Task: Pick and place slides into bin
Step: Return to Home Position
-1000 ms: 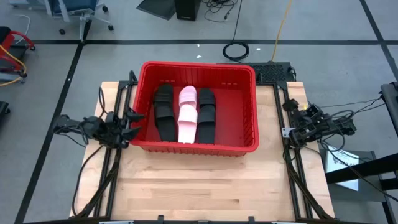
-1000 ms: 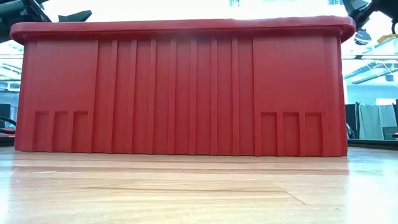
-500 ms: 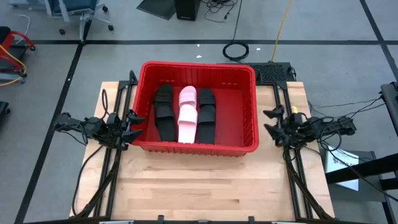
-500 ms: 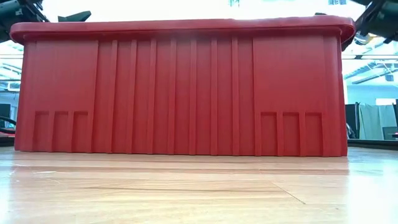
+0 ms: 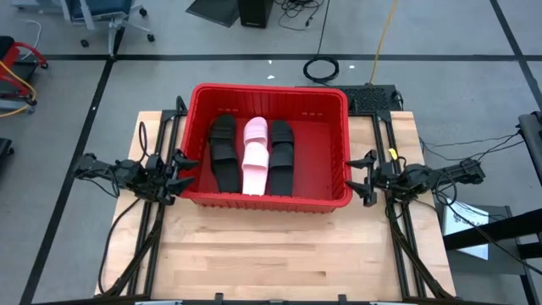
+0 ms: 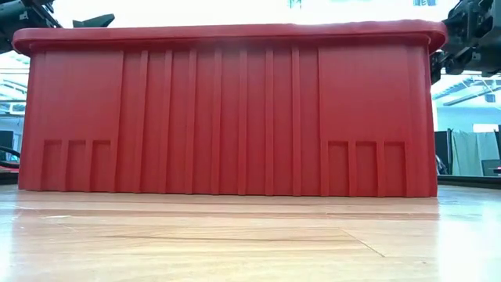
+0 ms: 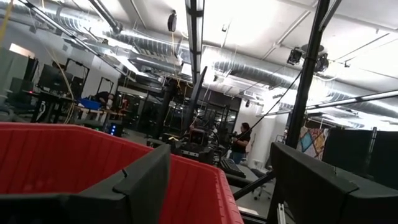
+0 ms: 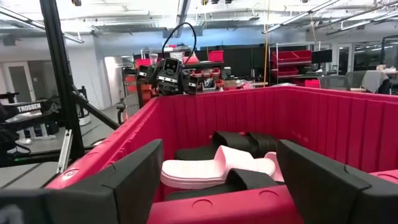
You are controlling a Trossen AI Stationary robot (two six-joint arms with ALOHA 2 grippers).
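Observation:
The red bin stands on the far half of the wooden table. In it lie slides in three rows, soles on the bin's floor: black ones on the left, pale pink ones in the middle, black ones on the right. They also show in the right wrist view. My left gripper is open and empty just outside the bin's left wall, at rim height. My right gripper is open and empty just outside the bin's right wall, pointing over the rim.
Bare wooden table lies between the bin and the near edge. Black frame rails run along both table sides. A sheet of paper lies off the table's right. A person stands far off in the room.
My right gripper has swung from above the table's right side toward the bin's right wall, and it now points at the bin. The left gripper, the bin and the slides have kept still.

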